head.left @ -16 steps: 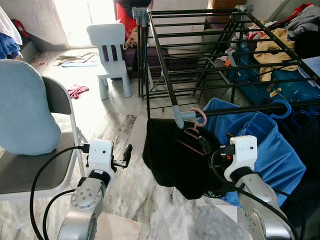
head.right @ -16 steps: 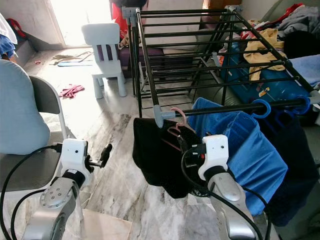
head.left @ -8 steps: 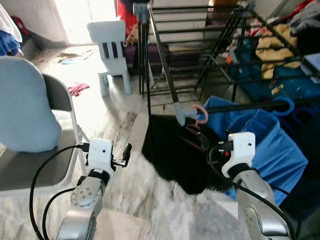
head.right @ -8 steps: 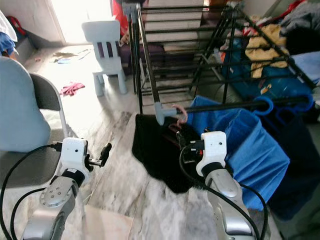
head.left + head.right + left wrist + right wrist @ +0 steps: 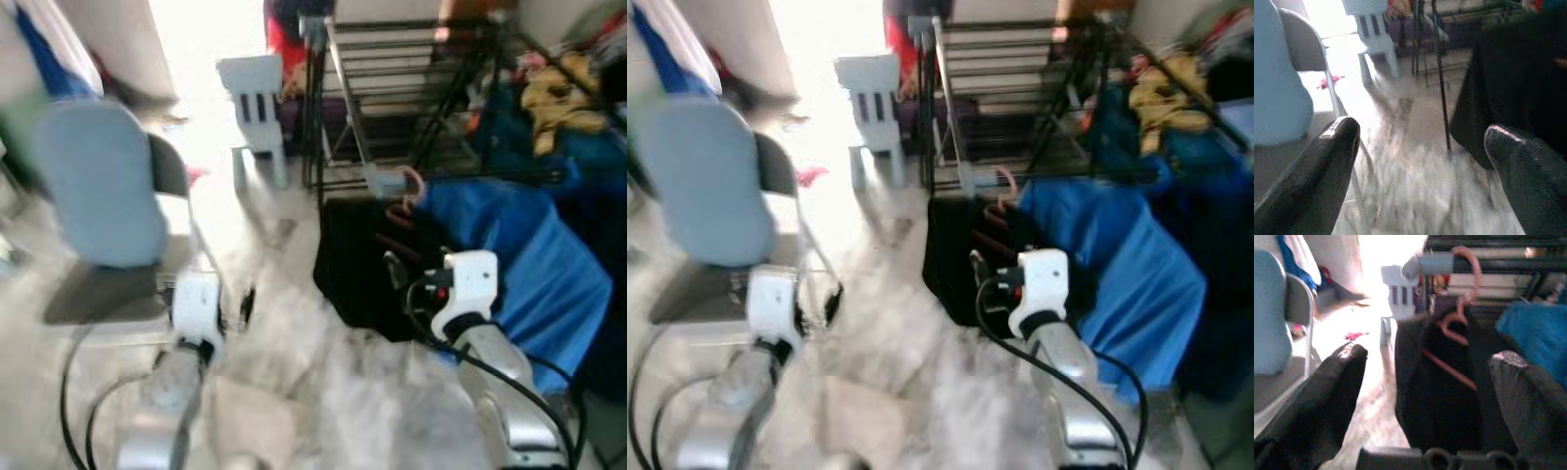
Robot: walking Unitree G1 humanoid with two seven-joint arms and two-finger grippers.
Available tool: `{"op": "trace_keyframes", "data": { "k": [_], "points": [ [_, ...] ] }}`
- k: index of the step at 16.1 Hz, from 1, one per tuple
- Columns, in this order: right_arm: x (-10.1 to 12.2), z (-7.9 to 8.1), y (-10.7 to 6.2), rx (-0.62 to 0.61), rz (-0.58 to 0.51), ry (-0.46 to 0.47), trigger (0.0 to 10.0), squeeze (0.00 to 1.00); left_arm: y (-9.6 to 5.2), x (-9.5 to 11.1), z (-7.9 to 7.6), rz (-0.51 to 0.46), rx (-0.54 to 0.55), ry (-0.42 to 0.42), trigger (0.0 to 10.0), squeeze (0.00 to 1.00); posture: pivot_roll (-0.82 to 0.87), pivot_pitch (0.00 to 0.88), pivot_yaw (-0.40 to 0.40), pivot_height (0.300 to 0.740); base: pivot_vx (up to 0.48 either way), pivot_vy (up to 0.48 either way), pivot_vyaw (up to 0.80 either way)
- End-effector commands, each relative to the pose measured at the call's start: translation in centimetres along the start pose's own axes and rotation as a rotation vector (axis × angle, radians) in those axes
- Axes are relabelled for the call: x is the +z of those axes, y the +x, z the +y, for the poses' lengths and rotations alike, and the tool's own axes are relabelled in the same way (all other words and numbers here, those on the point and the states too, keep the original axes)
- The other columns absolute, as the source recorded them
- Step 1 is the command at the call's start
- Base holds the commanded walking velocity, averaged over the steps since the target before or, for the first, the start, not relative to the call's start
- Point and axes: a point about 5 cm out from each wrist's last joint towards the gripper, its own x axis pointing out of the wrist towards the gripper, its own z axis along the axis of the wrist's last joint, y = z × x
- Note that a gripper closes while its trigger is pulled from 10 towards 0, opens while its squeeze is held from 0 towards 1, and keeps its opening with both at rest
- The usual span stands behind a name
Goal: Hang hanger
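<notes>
Swinging leftward, the robot's head is blurring everything; both the right gripper (image 5: 1425, 382) and left gripper (image 5: 1420, 161) are gaping empty. Near-right, the pink hanger (image 5: 1462, 308) is hanging on the rack (image 5: 392, 59), risking snagging.

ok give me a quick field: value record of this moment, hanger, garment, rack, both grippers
hanger: pink hanger, hook over the rack's front rail
garment: black garment hanging on it, beside a blue garment
rack: black drying rack, grey corner joint next to the hook
right gripper: open, facing the hanger, holding nothing
left gripper: open, holding nothing, over marble floor
nearby: grey chair, white child's chair
image: head views blurred
</notes>
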Motion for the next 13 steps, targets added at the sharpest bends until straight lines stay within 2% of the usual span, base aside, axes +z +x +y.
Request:
{"op": "trace_keyframes", "data": {
  "k": [1, 7, 13],
  "points": [
    [0.32, -0.2, 0.22, -0.014, -0.01, 0.002, 10.0, 0.0, 0.35, 1.1, 0.16, -0.039, 0.005, 0.021, 10.0, 0.0, -0.08, 0.0, 0.012, 0.74, -0.292, 0.0, 0.0],
    [0.37, -0.09, 0.56, -0.026, -0.013, -0.003, 10.0, 0.0, 0.55, 1.88, -0.16, -0.087, -0.038, -0.023, 10.0, 0.0, -0.09, 0.0, 0.008, 0.74, 0.0, 0.0, 0.0],
    [0.43, -0.17, 0.63, -0.03, -0.014, -0.005, 10.0, 0.0, 0.73, 1.97, -0.4, -0.091, -0.054, -0.033, 10.0, 0.0, -0.09, 0.0, 0.01, 0.74, 0.0, -0.344, 0.0]
  ]
}}
